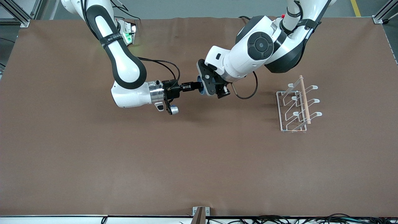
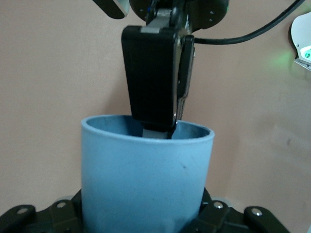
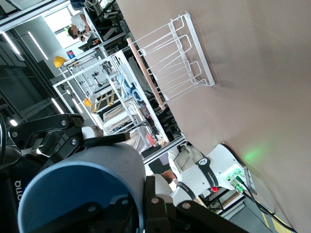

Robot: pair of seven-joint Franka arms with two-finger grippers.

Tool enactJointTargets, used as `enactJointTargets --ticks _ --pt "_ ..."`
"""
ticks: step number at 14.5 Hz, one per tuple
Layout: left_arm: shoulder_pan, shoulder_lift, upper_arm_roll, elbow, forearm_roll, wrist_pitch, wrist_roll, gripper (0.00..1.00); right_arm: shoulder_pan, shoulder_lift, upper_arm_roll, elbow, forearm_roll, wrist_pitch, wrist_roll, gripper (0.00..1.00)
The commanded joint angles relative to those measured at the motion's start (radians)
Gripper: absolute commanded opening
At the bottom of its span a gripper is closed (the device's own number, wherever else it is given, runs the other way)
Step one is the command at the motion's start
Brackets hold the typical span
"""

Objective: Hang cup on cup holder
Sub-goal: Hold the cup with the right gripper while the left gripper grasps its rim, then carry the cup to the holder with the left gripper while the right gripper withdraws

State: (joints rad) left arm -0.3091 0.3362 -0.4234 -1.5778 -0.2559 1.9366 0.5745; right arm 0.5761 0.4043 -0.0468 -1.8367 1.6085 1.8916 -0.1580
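The light-blue cup [image 1: 202,90] is in the air over the middle of the table, between my two grippers. My right gripper [image 1: 196,86] is shut on the cup's rim, one finger inside and one outside, as the right wrist view [image 3: 146,194] shows on the cup wall [image 3: 82,189]. My left gripper [image 1: 209,87] holds the cup's body [image 2: 146,179] from the base end; the cup hides its pads in the left wrist view. The white wire cup holder [image 1: 295,107] with its wooden rod [image 1: 304,99] stands toward the left arm's end of the table, with nothing on its prongs.
The brown table cloth [image 1: 199,161] is bare around the rack. A small box with a green light [image 1: 129,35] sits by the right arm's base. The rack also shows in the right wrist view [image 3: 175,58].
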Motion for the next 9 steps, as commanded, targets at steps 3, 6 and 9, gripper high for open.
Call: enactJointTargets --ticks 3,6,9 --pt "0.018 -0.02 0.0 -0.002 0.023 0.007 0.074 0.05 0.007 -0.019 -0.004 -0.013 0.03 0.0 0.005 0.38" --pt "0.027 -0.025 0.002 -0.001 0.026 0.001 0.085 0.05 -0.007 -0.022 -0.005 -0.013 0.028 -0.009 0.011 1.0" --pt "0.045 -0.032 0.009 -0.004 0.064 -0.019 0.087 0.02 -0.056 -0.027 -0.01 -0.013 0.021 -0.035 0.009 1.0"
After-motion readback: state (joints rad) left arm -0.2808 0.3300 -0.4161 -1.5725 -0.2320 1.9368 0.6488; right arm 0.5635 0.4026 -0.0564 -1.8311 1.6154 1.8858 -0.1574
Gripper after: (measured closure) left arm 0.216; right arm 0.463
